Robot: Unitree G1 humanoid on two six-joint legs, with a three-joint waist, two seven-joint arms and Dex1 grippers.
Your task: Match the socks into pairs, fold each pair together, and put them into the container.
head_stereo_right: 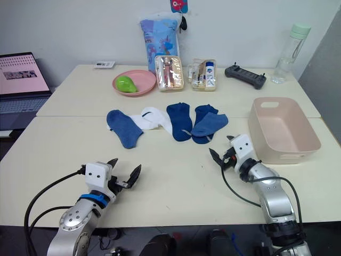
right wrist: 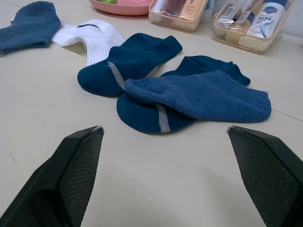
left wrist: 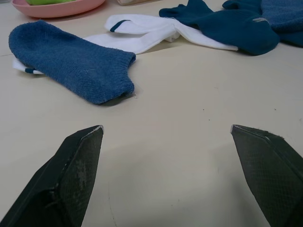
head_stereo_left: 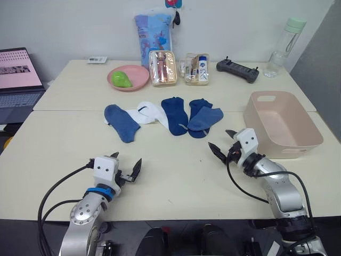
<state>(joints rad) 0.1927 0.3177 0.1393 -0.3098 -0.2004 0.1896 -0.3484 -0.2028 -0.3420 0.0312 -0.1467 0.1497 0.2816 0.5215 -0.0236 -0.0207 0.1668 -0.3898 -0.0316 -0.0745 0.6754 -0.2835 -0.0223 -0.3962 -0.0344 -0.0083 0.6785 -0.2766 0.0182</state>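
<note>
Black fingers of the left gripper (head_stereo_left: 127, 168) are spread wide and hold nothing, low over the bare table (head_stereo_left: 176, 176). The right gripper (head_stereo_left: 224, 143) is also open and empty, just beside the container (head_stereo_left: 282, 125). Beyond both grippers the socks (head_stereo_left: 165, 117) lie loose in a row, blue and white overlapping. Behind them stand a pink plate (head_stereo_left: 128, 78) and two clear pouches (head_stereo_left: 178, 68); their labels are too small to read.

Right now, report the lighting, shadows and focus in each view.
Eye views: even, soft light, faint shadows under the socks, no glare on the table. Left wrist view: the near light blue sock is sharp. Right wrist view: the sock pile is sharp, the clear pouches softer.
</note>
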